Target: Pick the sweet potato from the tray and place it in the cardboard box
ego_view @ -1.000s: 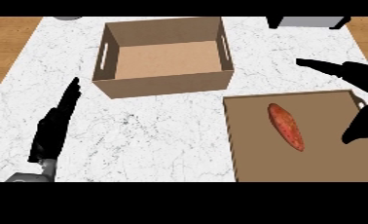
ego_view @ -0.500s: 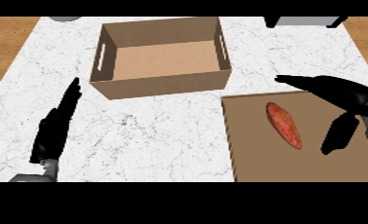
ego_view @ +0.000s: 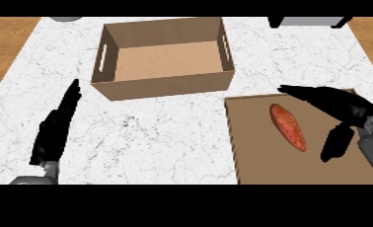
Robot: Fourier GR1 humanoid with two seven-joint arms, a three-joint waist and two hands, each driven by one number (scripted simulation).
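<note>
The black right hand [ego_view: 342, 106], fingers spread, hides the right edge of the flat brown tray [ego_view: 255, 162] beside the untouched long orange sweet potato [ego_view: 287, 126]; the straight-fingered left hand [ego_view: 53, 132] rests lower left.

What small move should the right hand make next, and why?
Probably ease the right hand a little left and down: it is open, just right of the sweet potato, which lies on the tray, not yet grasped.
</note>
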